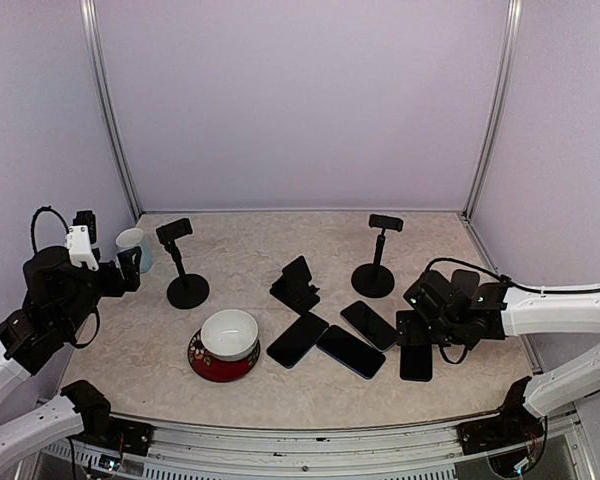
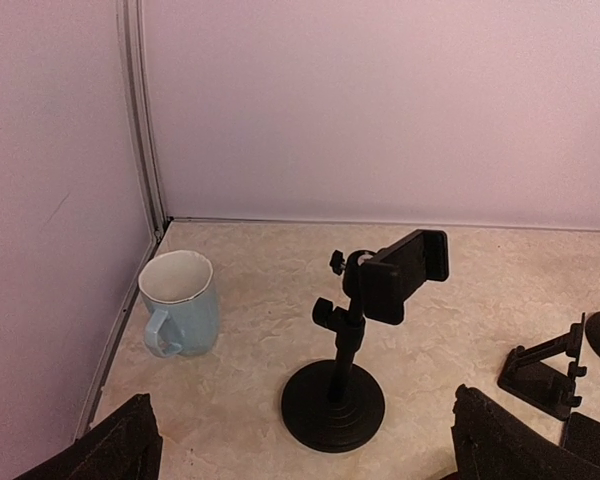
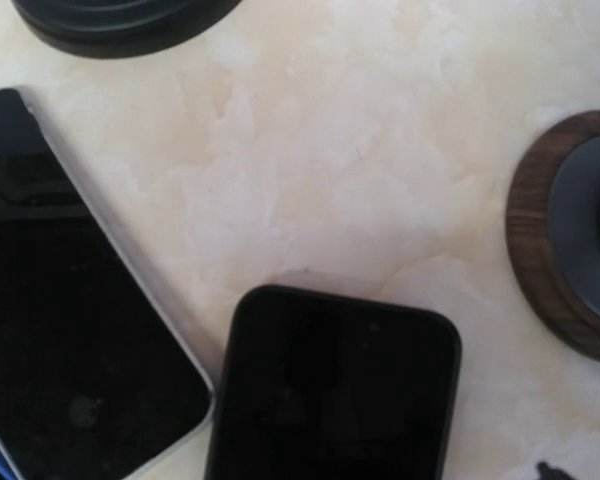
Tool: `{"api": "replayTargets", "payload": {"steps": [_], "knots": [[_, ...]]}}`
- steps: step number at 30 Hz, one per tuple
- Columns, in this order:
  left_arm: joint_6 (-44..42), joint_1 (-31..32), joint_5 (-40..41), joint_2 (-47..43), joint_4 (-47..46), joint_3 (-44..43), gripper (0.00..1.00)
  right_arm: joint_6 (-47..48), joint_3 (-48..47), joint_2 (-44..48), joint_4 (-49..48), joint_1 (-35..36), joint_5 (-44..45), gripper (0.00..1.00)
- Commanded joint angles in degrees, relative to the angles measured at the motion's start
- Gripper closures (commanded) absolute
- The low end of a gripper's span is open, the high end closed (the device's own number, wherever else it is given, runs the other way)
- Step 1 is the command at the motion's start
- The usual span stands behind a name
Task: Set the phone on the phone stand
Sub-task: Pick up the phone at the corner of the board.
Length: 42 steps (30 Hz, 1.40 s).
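Phones, four of them, lie flat on the desk [image 1: 280, 250], and none is on a stand yet. The one I am going for is the rightmost phone [image 1: 416, 360]. It lies apart from the tall stand [image 1: 376, 258] behind it and just beside a silver-edged phone [image 3: 70, 340].

The right end effector [image 1: 412, 322] hangs low over that rightmost phone, open, with nothing in it. Its wrist camera looks straight down on the phone's top end, and the fingers themselves are out of that view. I judge this to be the reach, with the grasp not yet begun.

The left end effector [image 2: 300, 420] is also spread wide and empty, parked at the left side. It faces the clamp stand [image 2: 352, 340], with the blue mug [image 2: 178, 303] beside the wall.

The next move calls for a careful descent. The phone is thin and flush to the desk, so the fingers have to straddle its width and catch the two long edges without nudging the silver-edged one. After that it needs a lift and a tilt to seat it; the folding stand [image 1: 296, 283] looks the easiest target.
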<state>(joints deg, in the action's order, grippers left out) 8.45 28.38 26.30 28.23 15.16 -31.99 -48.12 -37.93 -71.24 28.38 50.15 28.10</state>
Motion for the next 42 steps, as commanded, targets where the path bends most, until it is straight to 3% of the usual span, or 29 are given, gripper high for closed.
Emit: {"api": "replayTargets", "payload": {"steps": [1,9,42], "knots": [[-0.3,0.3,1.0,-0.3,-0.2,-0.3,0.01,-2.0,0.4,1.3,0.0,0.7,0.6,0.0],[-0.2,0.4,1.4,-0.3,-0.1,-0.3,0.01,-4.8,-0.8,-2.0,3.8,0.6,0.9,0.0],[-0.1,1.2,2.5,-0.9,0.0,-0.2,0.01,-10.1,4.0,-9.3,-3.2,-2.8,-1.8,0.0]]}}
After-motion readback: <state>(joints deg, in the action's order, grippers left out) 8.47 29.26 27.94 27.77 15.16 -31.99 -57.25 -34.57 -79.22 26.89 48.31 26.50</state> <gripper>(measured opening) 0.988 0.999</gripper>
